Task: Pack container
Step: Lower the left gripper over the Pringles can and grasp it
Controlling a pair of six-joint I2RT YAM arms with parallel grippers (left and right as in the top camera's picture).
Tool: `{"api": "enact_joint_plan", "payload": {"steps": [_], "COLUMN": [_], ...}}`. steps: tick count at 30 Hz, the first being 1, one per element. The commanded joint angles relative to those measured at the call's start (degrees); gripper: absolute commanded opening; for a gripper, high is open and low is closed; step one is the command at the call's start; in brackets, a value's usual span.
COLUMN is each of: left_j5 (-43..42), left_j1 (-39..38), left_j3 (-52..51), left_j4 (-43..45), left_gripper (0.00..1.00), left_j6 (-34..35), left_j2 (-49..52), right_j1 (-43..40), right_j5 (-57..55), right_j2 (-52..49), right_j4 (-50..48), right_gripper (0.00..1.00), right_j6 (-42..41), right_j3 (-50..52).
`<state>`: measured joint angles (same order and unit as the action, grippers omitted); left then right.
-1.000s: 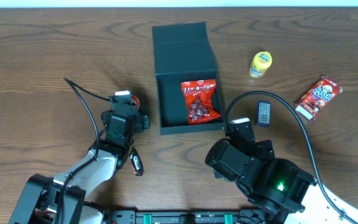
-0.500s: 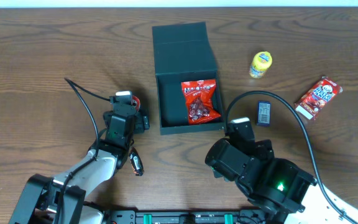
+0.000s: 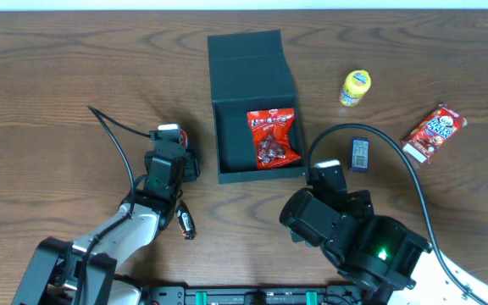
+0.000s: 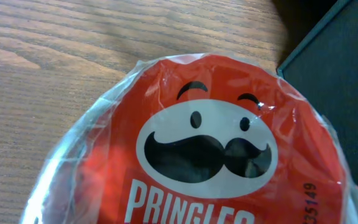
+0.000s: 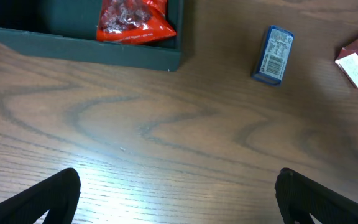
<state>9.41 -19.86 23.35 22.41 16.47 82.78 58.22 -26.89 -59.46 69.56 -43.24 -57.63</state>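
Overhead first. Can see the container [image 3: 230, 140] at the middle back of the table [image 3: 74, 76], lid flipped open toward the far edge, with a red snack bag [image 3: 273, 138] lying inside against the right wall. Also spotting a small yellow bottle [image 3: 355, 87] off to the right of it, a little blue packet [image 3: 359, 154] near its front right corner, and a red and white box [image 3: 434, 132] farther right. Got the left gripper [image 3: 173, 144] parked just left of the container, right over a red can [image 3: 183, 136], only a sliver of it showing. Can't tell from up here whether clamped, apart or together. Noticing a small dark and red thing [image 3: 186, 222] on the wood beside the left arm too. Right arm [image 3: 346, 229] sitting just in front of the container's front right corner.

Left wrist next. Pretty much all red can, Pringles lid with the moustache face filling the frame, clear plastic rim around it, plus a dark corner of the container at upper right, close by. Fingers out of shot, so can't call the grip here either.

Right wrist last. Seeing the right gripper [image 5: 179, 199] with fingertips [image 5: 48, 193] way out at the bottom corners, spread wide over bare wood. Front wall of the container up top left, snack bag peeking over it, blue packet off to the right, box edge at far right.
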Motion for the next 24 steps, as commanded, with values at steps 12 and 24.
{"api": "enact_joint_plan", "payload": {"steps": [12, 24], "left_j5": [-0.1, 0.0], "left_j1": [0.3, 0.3], "left_j3": [0.2, 0.2], "left_j4": [-1.1, -1.1], "left_gripper": [0.58, 0.46], "left_j6": [-0.2, -0.2], "left_j2": [0.5, 0.5], "right_j1": [0.5, 0.5], "right_j5": [-1.7, -1.8], "right_j2": [0.3, 0.3], "right_j4": [0.0, 0.0], "right_gripper": [0.99, 0.99], "right_j6": [-0.9, -0.9], "right_j3": [0.4, 0.4]}}
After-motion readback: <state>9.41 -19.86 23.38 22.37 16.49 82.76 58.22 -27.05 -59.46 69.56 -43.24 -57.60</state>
